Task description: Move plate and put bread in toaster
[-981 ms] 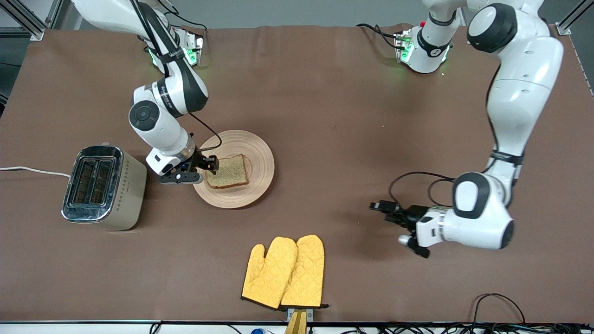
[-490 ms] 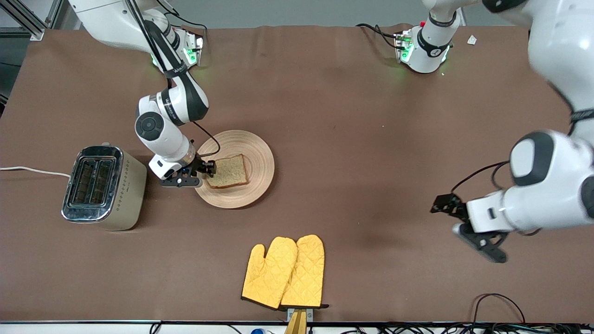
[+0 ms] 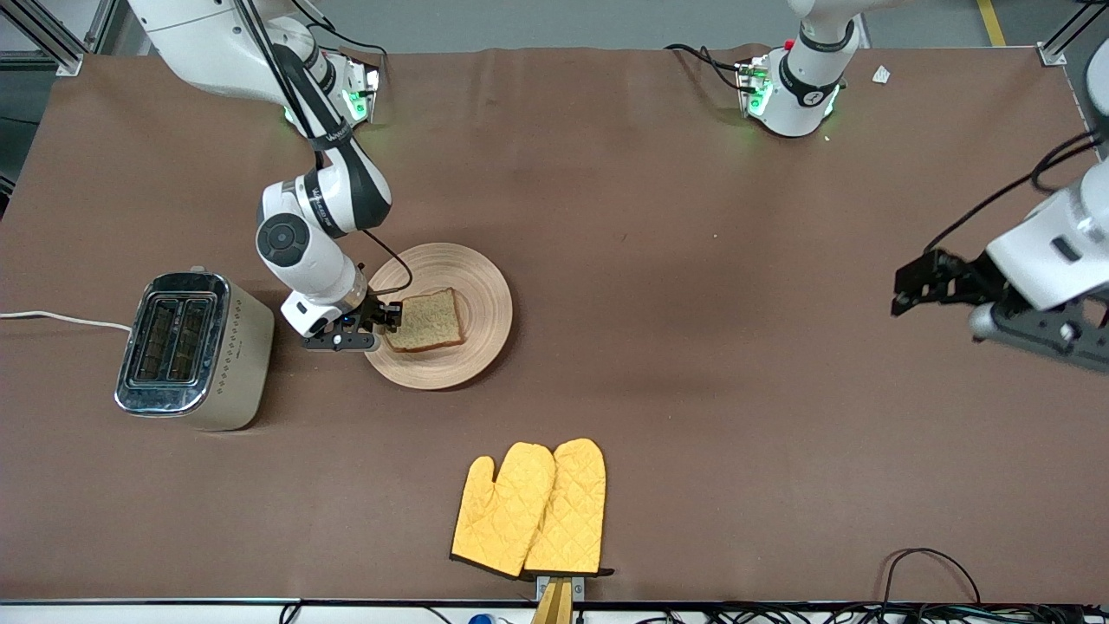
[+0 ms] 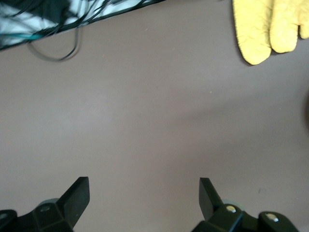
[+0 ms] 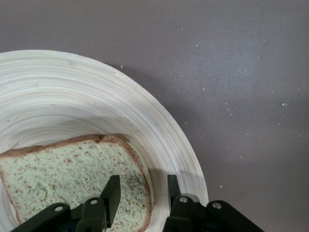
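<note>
I have the right gripper [image 3: 387, 317] straddling the edge of the bread [image 3: 424, 320] on the plate [image 3: 468, 279], fingers narrow. The toaster [image 3: 192, 350] stands at the plate's 9 o'clock across bare surface [image 3: 658, 260]. Oven mitts [image 3: 530, 509] lie at 5 o'clock. The left gripper [image 4: 144, 193] hangs wide over bare surface.

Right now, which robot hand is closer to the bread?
The right gripper is closer: its fingers straddle the bread's edge on the plate. The left gripper hangs open toward the left arm's table end.
</note>
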Controlling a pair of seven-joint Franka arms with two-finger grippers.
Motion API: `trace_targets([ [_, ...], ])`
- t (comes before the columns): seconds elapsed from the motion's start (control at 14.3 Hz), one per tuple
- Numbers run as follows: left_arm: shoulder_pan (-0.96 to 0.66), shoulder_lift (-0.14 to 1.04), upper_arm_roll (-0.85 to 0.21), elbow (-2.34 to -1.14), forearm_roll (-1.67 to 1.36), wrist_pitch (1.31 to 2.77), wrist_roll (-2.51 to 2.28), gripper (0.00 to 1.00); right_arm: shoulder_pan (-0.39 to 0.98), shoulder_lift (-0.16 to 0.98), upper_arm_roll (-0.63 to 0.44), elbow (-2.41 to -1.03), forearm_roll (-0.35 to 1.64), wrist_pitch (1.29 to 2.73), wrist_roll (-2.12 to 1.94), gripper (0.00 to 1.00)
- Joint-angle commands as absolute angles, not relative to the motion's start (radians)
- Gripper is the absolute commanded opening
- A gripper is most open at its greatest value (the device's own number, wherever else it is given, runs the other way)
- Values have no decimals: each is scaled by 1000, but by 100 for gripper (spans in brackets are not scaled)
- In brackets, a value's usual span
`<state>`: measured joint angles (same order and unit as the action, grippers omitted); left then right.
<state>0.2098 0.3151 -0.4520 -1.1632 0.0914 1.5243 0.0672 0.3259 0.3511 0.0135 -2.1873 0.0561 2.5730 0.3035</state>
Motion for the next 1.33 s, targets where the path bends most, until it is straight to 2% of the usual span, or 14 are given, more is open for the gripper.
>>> trace_targets([
  [0.0,297,224,-448,-1262,16,1529,40,100,316,359,20,-2194,43,2592,310,42],
  [0.21,359,160,-451,-1357,-5,1581,40,100,318,362,21,-2194,44,2592,319,36],
  [0.42,316,73,-413,-1416,-2,1578,31,100,318,374,21,-2191,49,2594,321,35],
  [0.63,70,-1,-171,-1498,-5,1583,14,100,318,390,21,-2191,51,2620,321,35],
  [0.84,-27,-90,-72,-1629,-23,1650,12,100,324,393,21,-2191,51,2625,321,33],
  [0.98,-32,-130,-69,-1689,-23,1683,11,100,328,394,21,-2192,52,2635,319,25],
  [1.26,-54,-141,-51,-1700,-14,1677,-69,100,322,402,21,-2181,51,2635,314,3],
])
